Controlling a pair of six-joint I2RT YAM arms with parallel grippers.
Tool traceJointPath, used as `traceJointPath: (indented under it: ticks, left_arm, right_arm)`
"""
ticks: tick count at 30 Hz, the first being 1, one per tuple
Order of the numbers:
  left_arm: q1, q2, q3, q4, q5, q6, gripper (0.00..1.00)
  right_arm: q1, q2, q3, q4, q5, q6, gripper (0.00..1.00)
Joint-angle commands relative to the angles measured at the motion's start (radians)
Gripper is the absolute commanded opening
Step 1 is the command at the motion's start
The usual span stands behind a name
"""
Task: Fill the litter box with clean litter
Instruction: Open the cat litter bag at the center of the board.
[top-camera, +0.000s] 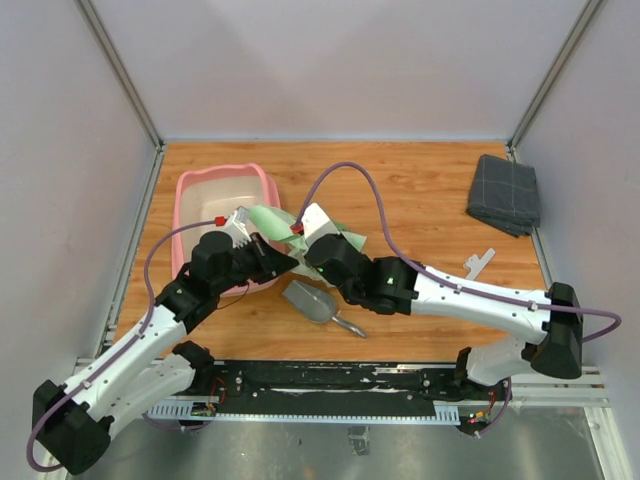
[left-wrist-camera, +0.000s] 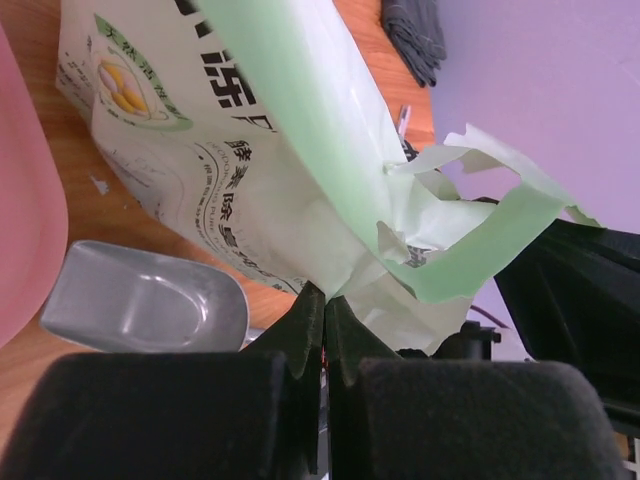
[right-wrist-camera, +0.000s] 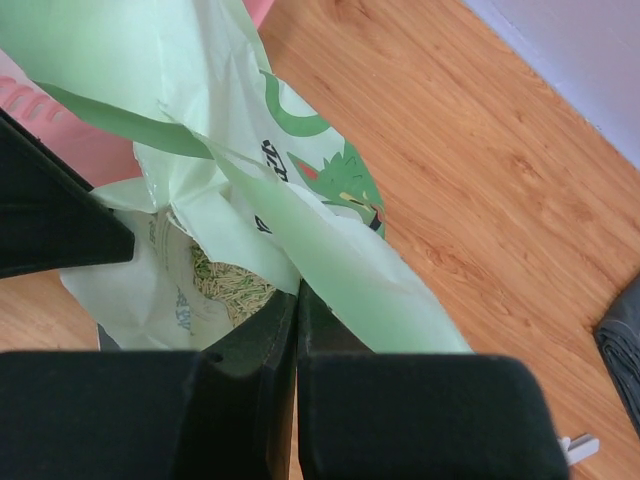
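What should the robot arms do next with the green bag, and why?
Probably lift the light green printed plastic bag and tip its mouth toward the pink plastic litter box. Both the left gripper and right gripper are shut on it, green granules show inside, and the box looks empty.

In the left wrist view, the scoop (left-wrist-camera: 140, 300) is partly hidden behind the left gripper (left-wrist-camera: 322, 297), and the top edge cuts off the grey cloth (left-wrist-camera: 415, 35). I see the clean litter (right-wrist-camera: 236, 281) only through a tear beside the right gripper (right-wrist-camera: 297, 292); the rest is hidden in the bag (right-wrist-camera: 330, 250). From above, both grippers cover most of that bag and the near right corner of the litter box (top-camera: 183, 215). On the right lies a white piece (top-camera: 480, 262) too small for me to identify.
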Motion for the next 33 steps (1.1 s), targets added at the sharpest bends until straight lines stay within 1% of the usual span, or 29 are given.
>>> traceJointPath:
  ticks: [1, 4, 6, 7, 9, 11, 13, 16, 18, 19, 23, 27, 30, 33]
  left_arm:
    - [0.001, -0.022, -0.027, 0.126, 0.046, -0.030, 0.02]
    - [0.000, 0.011, -0.033, 0.214, 0.105, -0.044, 0.00]
    - [-0.003, 0.047, -0.004, 0.248, 0.120, -0.040, 0.00]
    - [-0.006, 0.067, 0.016, 0.253, 0.118, -0.033, 0.00]
    - [-0.013, 0.083, 0.052, 0.261, 0.106, -0.021, 0.00]
    - [-0.018, 0.091, 0.085, 0.267, 0.097, -0.015, 0.00]
    - [-0.020, 0.102, 0.120, 0.261, 0.092, -0.009, 0.00]
    - [-0.025, 0.125, 0.176, 0.247, 0.098, 0.007, 0.00]
    - [-0.027, 0.140, 0.202, 0.243, 0.096, 0.016, 0.00]
    - [-0.028, 0.147, 0.211, 0.244, 0.095, 0.018, 0.00]
    - [-0.031, 0.182, 0.235, 0.249, 0.095, 0.028, 0.00]
    - [-0.034, 0.212, 0.251, 0.261, 0.099, 0.032, 0.00]
    - [-0.038, 0.219, 0.257, 0.266, 0.094, 0.033, 0.00]
    - [-0.038, 0.221, 0.269, 0.258, 0.079, 0.041, 0.00]
  right_arm:
    - [-0.034, -0.075, -0.033, 0.004, 0.022, 0.002, 0.01]
    - [-0.040, -0.088, -0.046, 0.006, -0.006, -0.012, 0.01]
    - [-0.054, -0.091, -0.046, 0.006, -0.051, -0.019, 0.01]
    - [-0.063, -0.094, -0.045, 0.001, -0.084, -0.019, 0.03]
    - [-0.074, -0.113, -0.042, -0.024, -0.121, -0.011, 0.15]
    - [-0.075, -0.147, -0.040, -0.047, -0.153, -0.009, 0.19]
    - [-0.075, -0.188, -0.042, -0.069, -0.195, -0.006, 0.26]
    - [-0.075, -0.262, -0.055, -0.134, -0.248, 0.017, 0.44]
    - [-0.075, -0.344, -0.107, -0.163, -0.251, 0.046, 0.56]
    - [-0.075, -0.371, -0.138, -0.178, -0.287, 0.067, 0.60]
    - [-0.070, -0.525, -0.283, -0.201, -0.389, 0.174, 0.65]
    - [-0.028, -0.608, -0.413, -0.216, -0.392, 0.271, 0.65]
    - [0.007, -0.625, -0.501, -0.180, -0.370, 0.314, 0.65]
    - [0.030, -0.595, -0.572, -0.110, -0.361, 0.326, 0.65]
